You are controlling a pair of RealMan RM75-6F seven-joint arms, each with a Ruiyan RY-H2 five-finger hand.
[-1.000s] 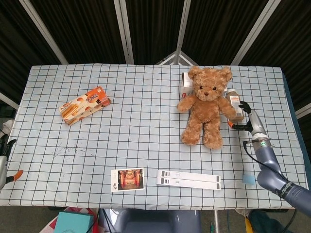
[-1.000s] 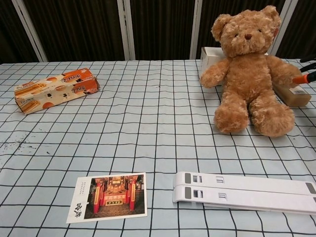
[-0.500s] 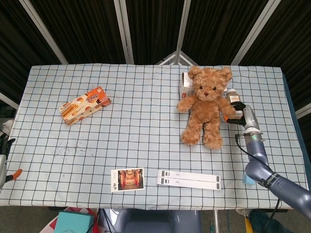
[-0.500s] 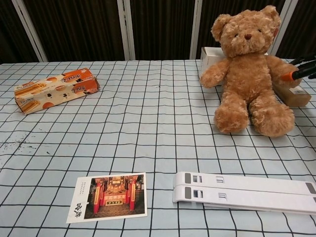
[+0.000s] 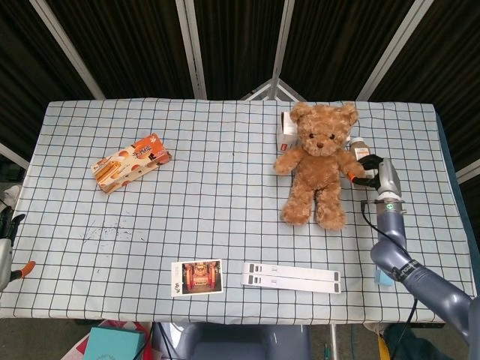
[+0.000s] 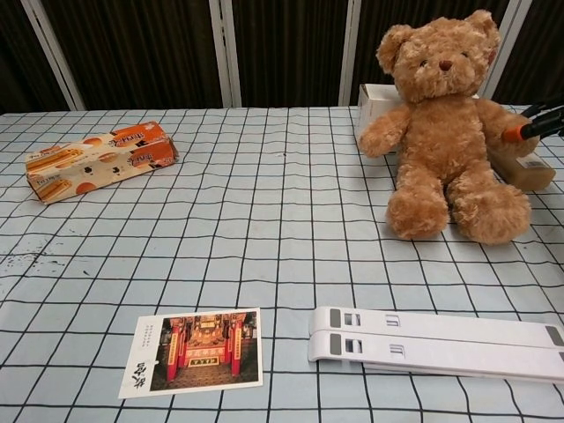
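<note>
One right hand (image 5: pixel 367 169), fingers apart, touches the teddy bear's (image 5: pixel 316 161) arm; left hand (image 5: pixel 6 244) unclear.

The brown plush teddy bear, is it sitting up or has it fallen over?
Sitting up. The brown plush teddy bear has its head raised and legs stretched forward on the checked tablecloth.

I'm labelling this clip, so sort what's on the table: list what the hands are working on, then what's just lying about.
In hand:
- right hand, fingers against the teddy bear's arm
- teddy bear
- brown bottle lying beside the bear, by that hand

Lying about:
- snack box
- postcard
- white folded stand
- white box behind the bear
- left hand, at the table edge
</note>
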